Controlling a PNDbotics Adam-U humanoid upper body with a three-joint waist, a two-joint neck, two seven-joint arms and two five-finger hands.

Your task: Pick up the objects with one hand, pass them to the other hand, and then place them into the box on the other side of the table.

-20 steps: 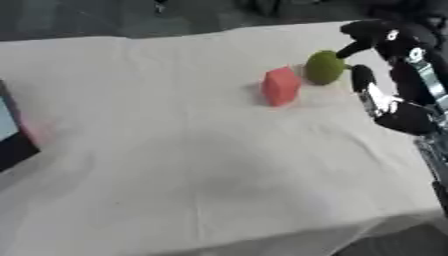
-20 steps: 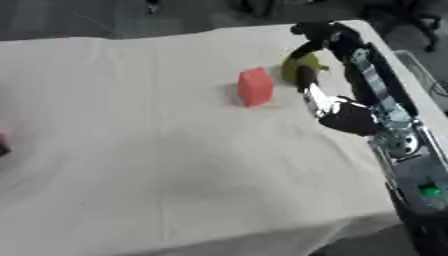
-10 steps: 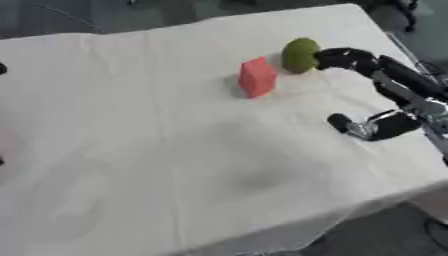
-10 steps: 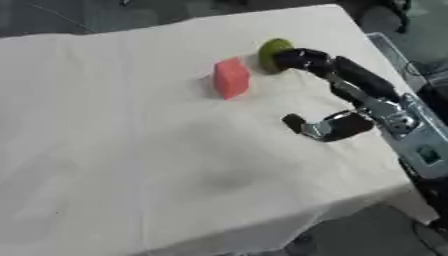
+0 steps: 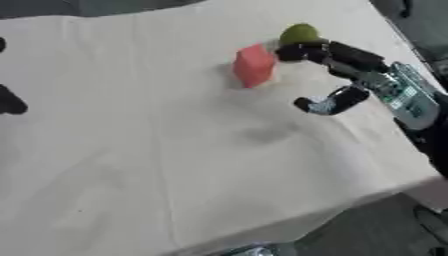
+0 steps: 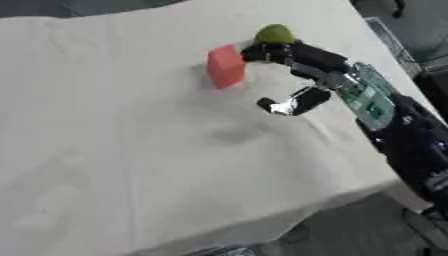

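Observation:
A red block (image 5: 255, 65) stands on the white cloth at the far right part of the table. Just behind and right of it lies a green ball (image 5: 299, 34). My right hand (image 5: 352, 58) reaches in from the right, open. Its dark fingers (image 6: 273, 52) stretch across the front of the ball, their tips close to the block's right side. I cannot tell whether they touch the ball. The thumb (image 5: 327, 103) hangs apart below, above the cloth. Nothing is held.
The white cloth (image 5: 157, 150) covers the table; its right edge (image 5: 411, 145) runs under my right forearm and its near edge drops off at the bottom. Two small dark shapes (image 5: 9, 101) that I cannot make out show at the left border.
The camera has tilted, so the whole picture has shifted. My right hand has reached further left, its fingertips now past the ball and next to the red block.

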